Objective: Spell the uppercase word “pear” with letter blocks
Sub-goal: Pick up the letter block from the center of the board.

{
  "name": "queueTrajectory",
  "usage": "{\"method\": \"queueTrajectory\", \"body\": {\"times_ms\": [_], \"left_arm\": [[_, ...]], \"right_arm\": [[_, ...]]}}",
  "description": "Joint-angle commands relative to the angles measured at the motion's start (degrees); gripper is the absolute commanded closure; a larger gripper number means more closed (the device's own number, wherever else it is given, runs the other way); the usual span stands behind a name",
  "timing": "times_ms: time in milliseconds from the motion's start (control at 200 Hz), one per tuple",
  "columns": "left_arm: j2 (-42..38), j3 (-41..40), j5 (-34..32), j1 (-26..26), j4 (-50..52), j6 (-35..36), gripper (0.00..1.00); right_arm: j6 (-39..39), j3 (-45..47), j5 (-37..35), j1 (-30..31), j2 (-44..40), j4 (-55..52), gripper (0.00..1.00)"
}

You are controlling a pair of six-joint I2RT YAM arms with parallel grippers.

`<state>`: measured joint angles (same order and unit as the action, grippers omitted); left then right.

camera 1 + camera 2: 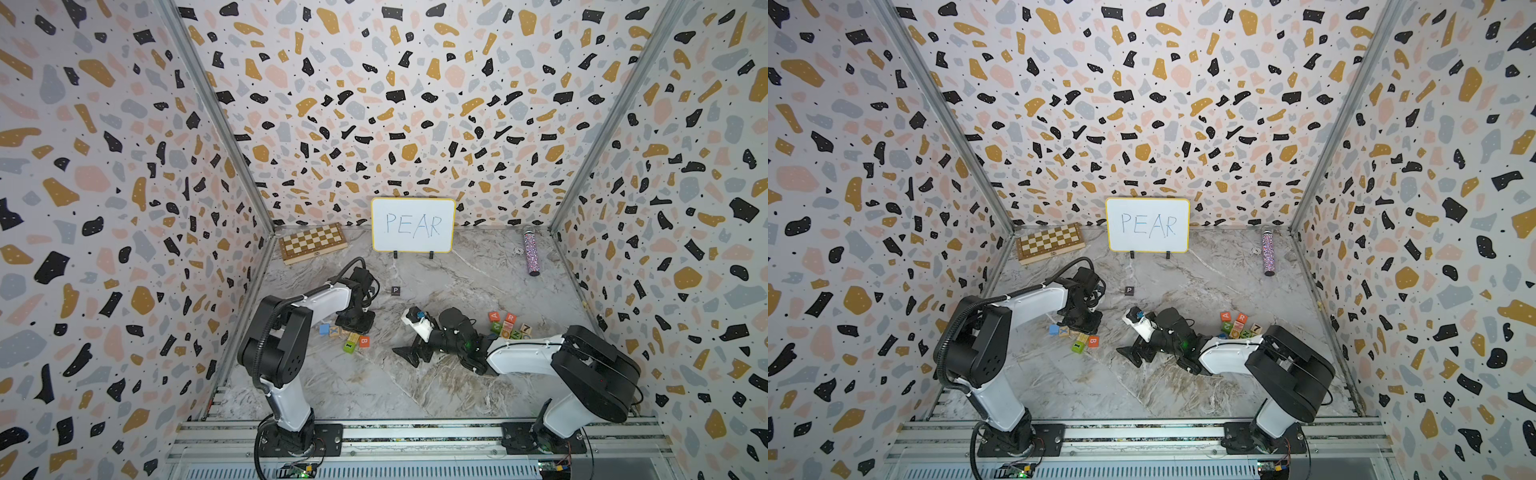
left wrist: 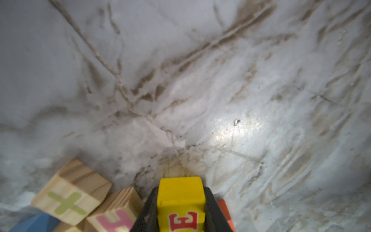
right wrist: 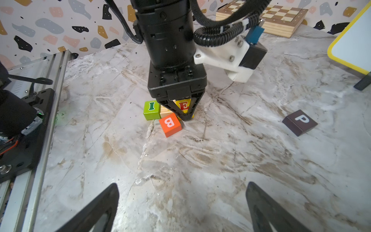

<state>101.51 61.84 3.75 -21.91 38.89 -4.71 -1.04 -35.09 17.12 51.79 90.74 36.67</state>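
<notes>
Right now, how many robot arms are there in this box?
2. The left arm reaches over a block pile, left gripper shut on the yellow E block. The right arm stretches low across the table, right gripper open and empty. No others seem hidden.

E block (image 2: 180, 198) yellow, red letter; beside it B block (image 3: 170, 124) orange-red, white letter, I block (image 3: 152, 110) green. P block (image 3: 299, 122) black, white letter. Grey-brown marbled table (image 1: 457, 282); terrazzo walls (image 1: 415, 104).
</notes>
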Motion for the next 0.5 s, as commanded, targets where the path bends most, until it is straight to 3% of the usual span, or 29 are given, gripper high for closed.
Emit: {"method": "queueTrajectory", "body": {"times_ms": [0,496], "left_arm": [[-1.8,-0.7,-0.7,-0.2,0.3,-0.4,0.80],[-2.7,1.1,-0.1,-0.3,0.6,0.2,0.82]], "right_arm": [[-1.1,-0.8,-0.5,-0.4,-1.5,-0.2,0.01],[-6.9,2.2,-0.2,-5.8,-3.0,2.9,0.01]]}}
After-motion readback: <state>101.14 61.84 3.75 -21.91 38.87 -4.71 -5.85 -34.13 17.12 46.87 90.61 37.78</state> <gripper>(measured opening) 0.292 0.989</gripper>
